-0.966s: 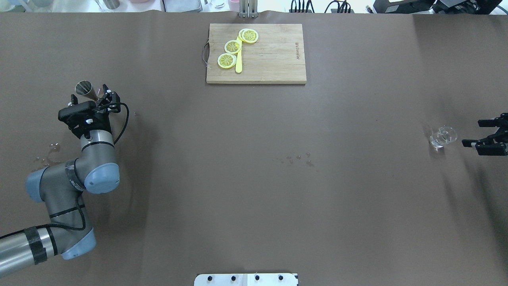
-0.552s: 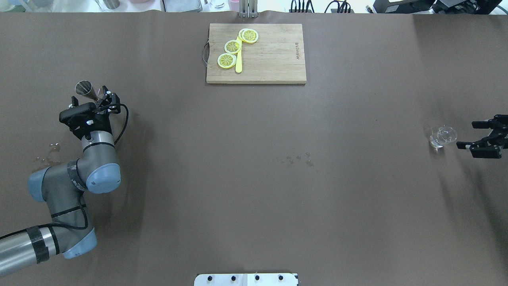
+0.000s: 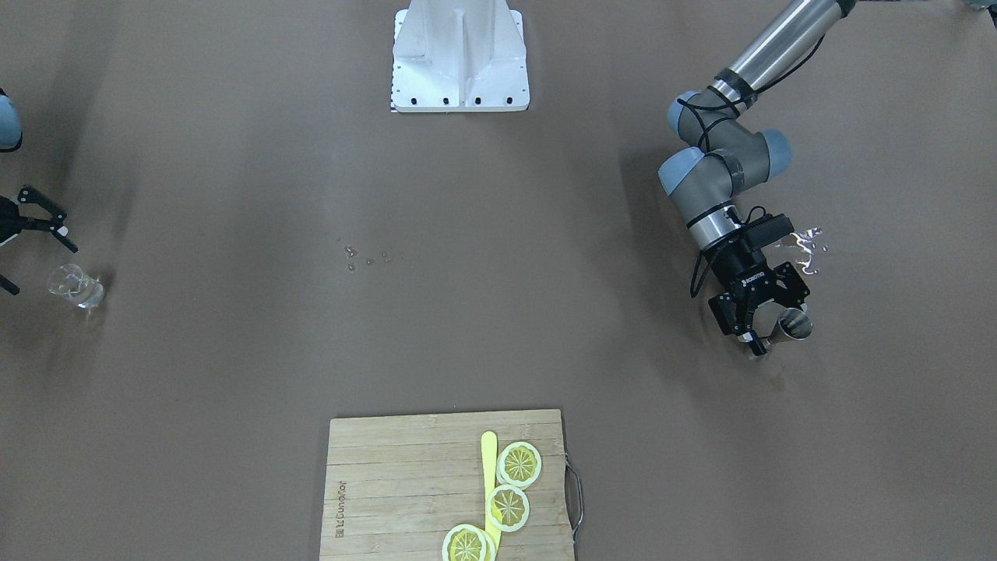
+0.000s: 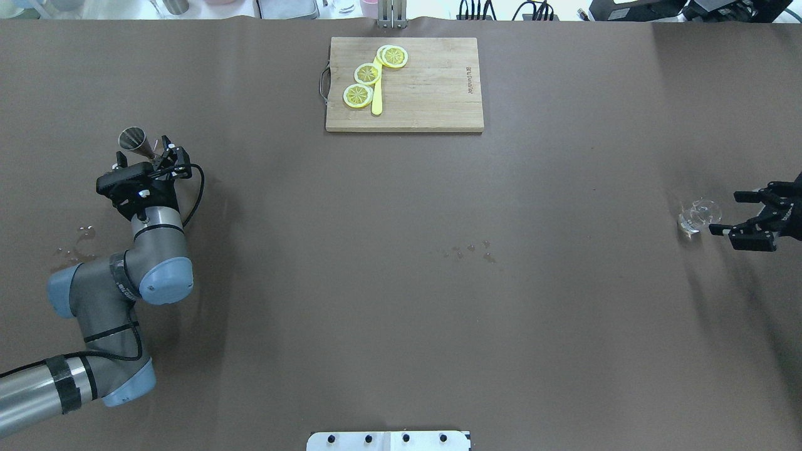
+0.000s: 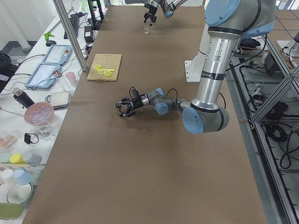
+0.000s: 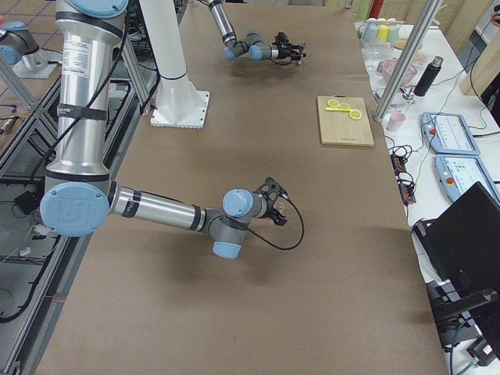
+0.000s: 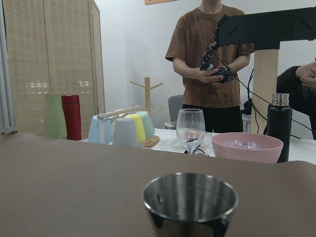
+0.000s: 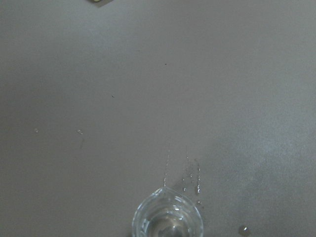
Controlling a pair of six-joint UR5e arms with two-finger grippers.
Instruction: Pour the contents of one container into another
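A steel cup (image 4: pixel 133 139) stands upright at the table's left side, and its rim fills the bottom of the left wrist view (image 7: pixel 190 197). My left gripper (image 4: pixel 142 153) is open, low at the table, with its fingers either side of the cup. A small clear glass (image 4: pixel 697 217) with a little liquid stands at the far right. It also sits at the bottom edge of the right wrist view (image 8: pixel 168 218). My right gripper (image 4: pixel 732 213) is open just to the glass's right, apart from it.
A wooden cutting board (image 4: pixel 432 88) with lemon slices (image 4: pixel 368 74) and a yellow knife lies at the table's far middle. Spilled water (image 4: pixel 78 244) glistens beside the left arm. Droplets (image 4: pixel 467 250) dot the table's middle. People and tableware stand beyond the table's far edge.
My right gripper has moved in toward the glass, still open. The left arm has shifted slightly, its gripper staying open by the steel cup.
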